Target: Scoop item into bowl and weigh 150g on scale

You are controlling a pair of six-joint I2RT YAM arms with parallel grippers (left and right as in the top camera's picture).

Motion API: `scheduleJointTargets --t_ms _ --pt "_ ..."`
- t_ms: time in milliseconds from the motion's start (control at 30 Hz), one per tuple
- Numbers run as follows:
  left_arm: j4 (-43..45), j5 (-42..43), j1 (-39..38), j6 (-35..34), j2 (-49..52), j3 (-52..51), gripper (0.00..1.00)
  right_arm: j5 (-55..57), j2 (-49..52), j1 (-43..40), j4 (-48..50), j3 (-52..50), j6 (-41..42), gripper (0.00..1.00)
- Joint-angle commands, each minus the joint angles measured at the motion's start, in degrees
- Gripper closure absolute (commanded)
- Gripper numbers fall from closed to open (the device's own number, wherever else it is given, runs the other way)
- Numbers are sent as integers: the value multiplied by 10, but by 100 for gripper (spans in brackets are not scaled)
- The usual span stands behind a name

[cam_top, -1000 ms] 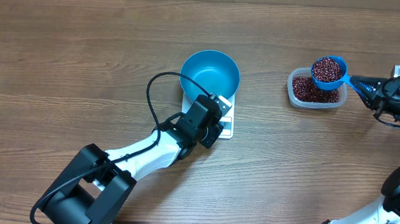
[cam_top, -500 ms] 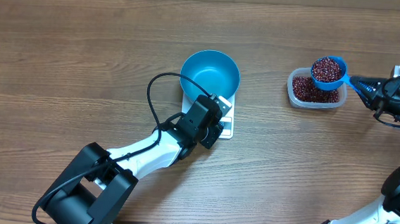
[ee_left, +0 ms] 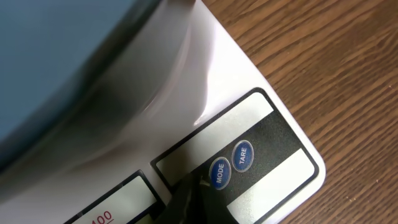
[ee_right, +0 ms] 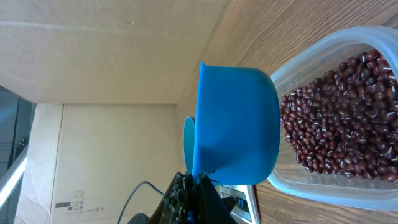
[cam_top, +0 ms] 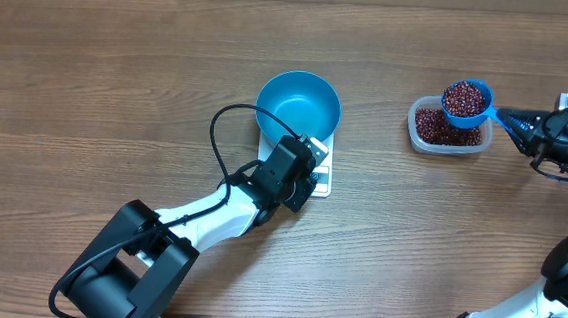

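The scale [ee_left: 236, 68] is being touched by the left gripper [ee_left: 186, 202], jaws pressed together; a scoop [ee_right: 236, 124] of beans [cam_top: 461, 95] is being pinched by the right gripper [ee_right: 191, 194].

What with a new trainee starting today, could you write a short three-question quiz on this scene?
1. On the scale, which button lies nearest the tip of the left claw?
2. True or false: the bowl on the scale is empty.
3. The right claw holds a scoop full of beans above: A the bowl; B the clear tub; C the scale.
Key: 1 MODE; 2 true; 3 B.
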Motion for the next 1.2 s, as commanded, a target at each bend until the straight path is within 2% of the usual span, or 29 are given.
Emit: scheduleJointTargets --t_ms 0,1167 --pt "-2 5 2 -1 9 -2 96 -21 -2 -3 2 -2 -7 96" --pt "-17 -12 2 9 18 -2 96 -20 -2 -3 -4 -2 -7 96"
